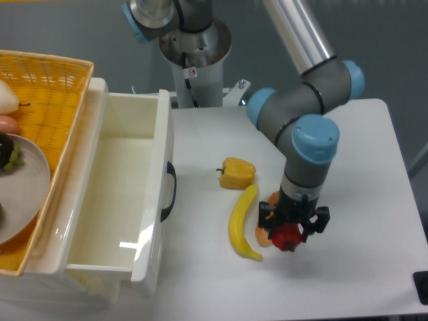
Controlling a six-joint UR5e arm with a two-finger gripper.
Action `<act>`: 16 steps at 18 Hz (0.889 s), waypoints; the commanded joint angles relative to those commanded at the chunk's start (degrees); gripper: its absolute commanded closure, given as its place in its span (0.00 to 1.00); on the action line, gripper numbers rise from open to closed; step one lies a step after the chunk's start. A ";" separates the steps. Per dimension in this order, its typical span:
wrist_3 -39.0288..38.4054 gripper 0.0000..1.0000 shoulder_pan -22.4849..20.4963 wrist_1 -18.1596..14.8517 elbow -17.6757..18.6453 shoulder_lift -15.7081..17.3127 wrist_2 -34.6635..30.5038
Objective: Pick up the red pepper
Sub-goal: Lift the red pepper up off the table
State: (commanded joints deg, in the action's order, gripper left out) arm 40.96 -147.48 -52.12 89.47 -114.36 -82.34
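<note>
Nearest the camera, the gripper (289,234) is closed on the red pepper (287,237), which looks held well above the table (374,200), to the right of the banana (242,222). Only the pepper's lower part shows below the fingers, so the hold may be shallow; a glossy, rounded skin could slip out if the arm swings quickly. Just behind the pepper, an orange-tan piece (265,235) lies mostly hidden by the gripper, too far below to be nudged. Beyond the banana's far tip sits the yellow pepper (237,173). Left of the banana stands the open white drawer (127,194).
</note>
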 joint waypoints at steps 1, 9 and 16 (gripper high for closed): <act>0.26 0.56 0.09 -0.61 0.70 1.23 -1.41; 11.94 0.56 1.32 -9.84 1.67 4.14 -10.11; 12.39 0.56 1.32 -9.84 1.85 4.14 -10.21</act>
State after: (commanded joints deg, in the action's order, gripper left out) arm 53.35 -146.16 -61.96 91.32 -110.21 -92.55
